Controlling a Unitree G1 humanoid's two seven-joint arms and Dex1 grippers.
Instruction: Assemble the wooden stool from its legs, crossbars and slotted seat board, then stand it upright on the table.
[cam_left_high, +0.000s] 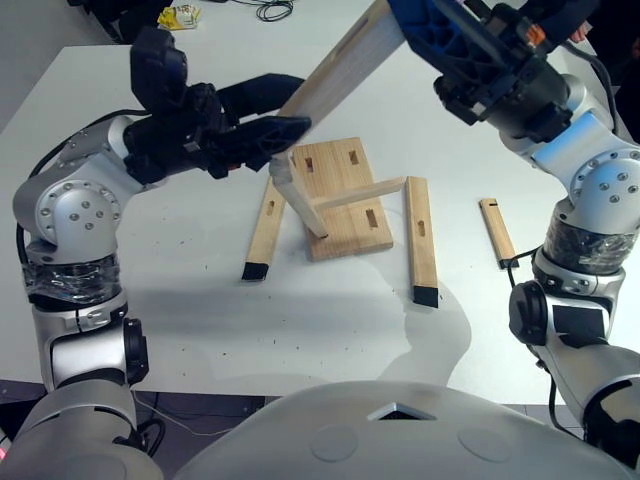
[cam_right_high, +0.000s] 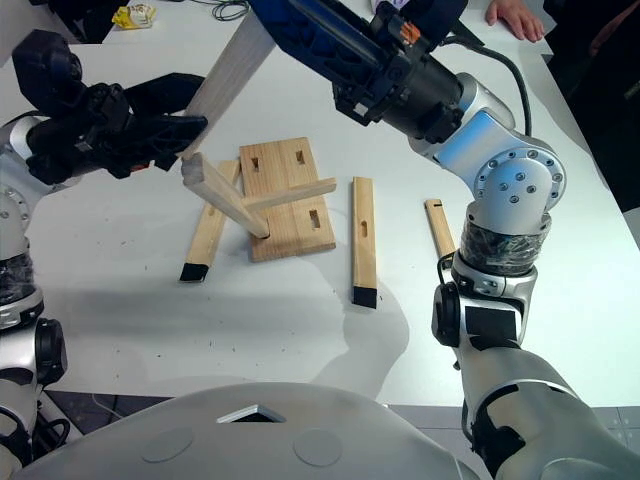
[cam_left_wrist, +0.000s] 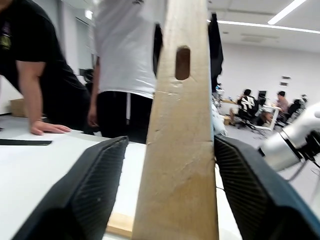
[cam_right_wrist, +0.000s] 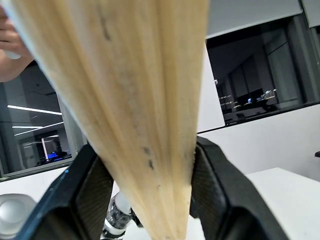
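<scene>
The right tool (cam_left_high: 405, 22) is clenching the top of a leg (cam_left_high: 340, 66) held slanting above the middle of the tabletop (cam_left_high: 200, 320), while the left tool (cam_left_high: 280, 108), jaws spread, is bracketing its lower end, apparently letting go of it and leaving it to the right tool.

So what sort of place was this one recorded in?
Probably an open-plan lab or office: a white worktable holding loose stool parts, people seated at desks across the room, and ceiling strip lights.
</scene>
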